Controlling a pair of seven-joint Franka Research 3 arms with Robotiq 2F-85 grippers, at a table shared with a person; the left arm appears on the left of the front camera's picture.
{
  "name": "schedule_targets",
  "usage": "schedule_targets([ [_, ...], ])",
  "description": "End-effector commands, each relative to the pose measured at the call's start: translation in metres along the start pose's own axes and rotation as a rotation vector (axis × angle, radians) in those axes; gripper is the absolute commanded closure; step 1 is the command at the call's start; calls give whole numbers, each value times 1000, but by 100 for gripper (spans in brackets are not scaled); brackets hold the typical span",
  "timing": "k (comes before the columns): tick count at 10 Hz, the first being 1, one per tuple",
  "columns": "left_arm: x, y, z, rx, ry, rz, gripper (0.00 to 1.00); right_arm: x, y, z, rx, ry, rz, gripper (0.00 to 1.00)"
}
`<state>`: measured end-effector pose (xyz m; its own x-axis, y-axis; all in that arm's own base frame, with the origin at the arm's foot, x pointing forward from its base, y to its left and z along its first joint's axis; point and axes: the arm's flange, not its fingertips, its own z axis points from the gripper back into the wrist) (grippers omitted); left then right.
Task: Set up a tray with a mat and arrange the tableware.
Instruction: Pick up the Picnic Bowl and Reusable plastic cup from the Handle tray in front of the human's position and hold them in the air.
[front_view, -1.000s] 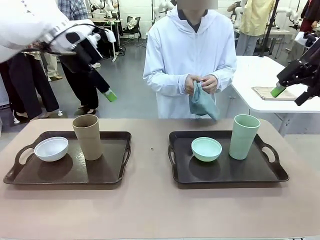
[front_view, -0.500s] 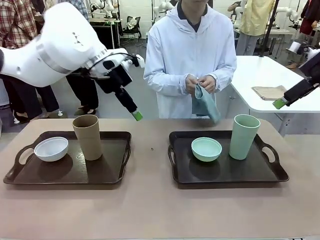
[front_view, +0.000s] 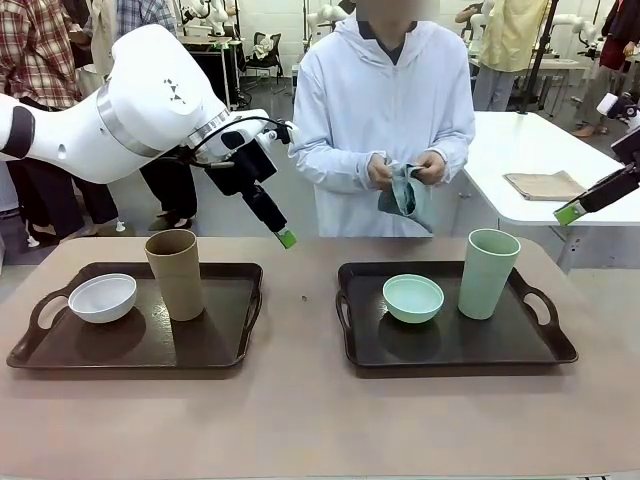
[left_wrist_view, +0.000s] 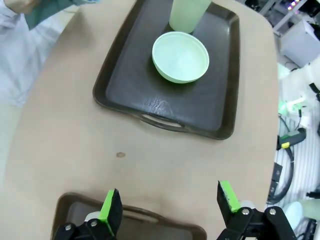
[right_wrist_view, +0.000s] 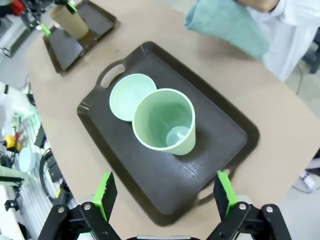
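Right wrist view: down into mint tumbler (right_wrist_view: 162, 120) | left gripper (left_wrist_view: 168, 197), right gripper (right_wrist_view: 164, 192): jaws wide, empty

Plain beige table (front_view: 300, 410); dark brown left tray (front_view: 150, 342) and right tray (front_view: 470, 345), unpatterned; white bowl (front_view: 102, 297); tan-brown tumbler (front_view: 176, 275); mint green bowl (front_view: 413, 298); mint green tumbler (front_view: 488, 273); dusty teal cloth (front_view: 408, 195); person's white jacket (front_view: 380, 100).
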<state>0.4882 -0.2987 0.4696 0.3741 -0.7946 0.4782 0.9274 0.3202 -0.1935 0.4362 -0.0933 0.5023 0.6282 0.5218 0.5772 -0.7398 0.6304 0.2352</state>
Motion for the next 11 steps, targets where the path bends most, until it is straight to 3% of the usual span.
schedule_targets([
  [1,-4,-3,5,6,11,-9,0,5,7,2,-29,24,-28,0],
  [3,-4,-3,5,6,11,-9,0,4,3,1,-7,6,-8,0],
  [4,1,-1,2,3,-2,-2,0,6,-7,-7,1,-97,196,0],
  [7,70,-21,-27,114,185,164,0,-2,-44,-29,-51,-242,469,0],
  [9,112,-20,-48,114,216,256,0,-15,-58,-42,-9,-267,563,0],
  [11,146,-23,-80,181,218,386,0,-26,-64,-55,71,-232,677,0],
])
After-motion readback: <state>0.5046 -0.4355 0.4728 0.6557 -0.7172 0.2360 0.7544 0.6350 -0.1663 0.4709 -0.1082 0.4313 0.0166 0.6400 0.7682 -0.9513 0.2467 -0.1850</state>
